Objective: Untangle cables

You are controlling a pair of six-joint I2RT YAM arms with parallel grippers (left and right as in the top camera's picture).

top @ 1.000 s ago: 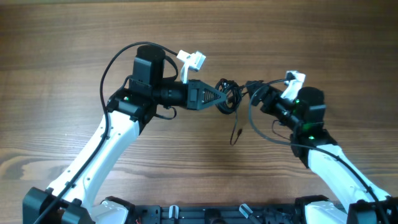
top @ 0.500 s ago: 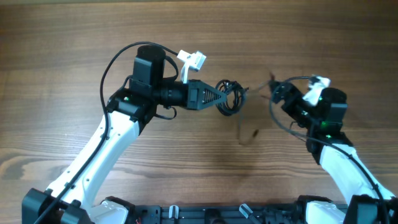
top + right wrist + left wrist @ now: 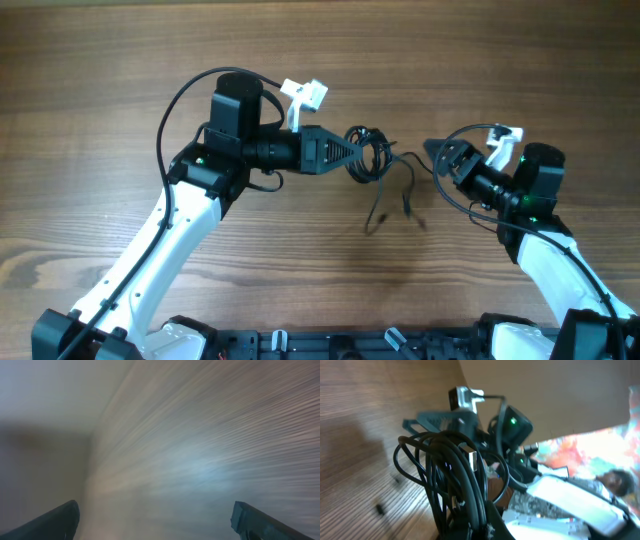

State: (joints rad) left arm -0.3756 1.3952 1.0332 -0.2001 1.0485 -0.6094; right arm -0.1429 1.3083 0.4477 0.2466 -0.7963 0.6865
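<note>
A small tangle of thin black cables (image 3: 369, 151) is held above the table in my shut left gripper (image 3: 351, 156). Two loose strands (image 3: 386, 196) trail down from it toward the table, with small plug ends. In the left wrist view the coiled cables (image 3: 454, 476) fill the jaws (image 3: 481, 526), and a silver USB plug (image 3: 473, 458) shows among them. My right gripper (image 3: 441, 157) is to the right of the tangle, apart from it, open and empty. Its wrist view shows only blurred wood between its wide-apart fingers (image 3: 157, 521).
The wooden table (image 3: 320, 50) extends all round. The thicker black wires of the arms loop beside each wrist (image 3: 180, 100). My right arm (image 3: 512, 422) shows beyond the tangle in the left wrist view.
My right gripper pulled right, away from the tangle, and now holds nothing. A strand it drew out now hangs loose below the tangle. The left gripper has barely moved.
</note>
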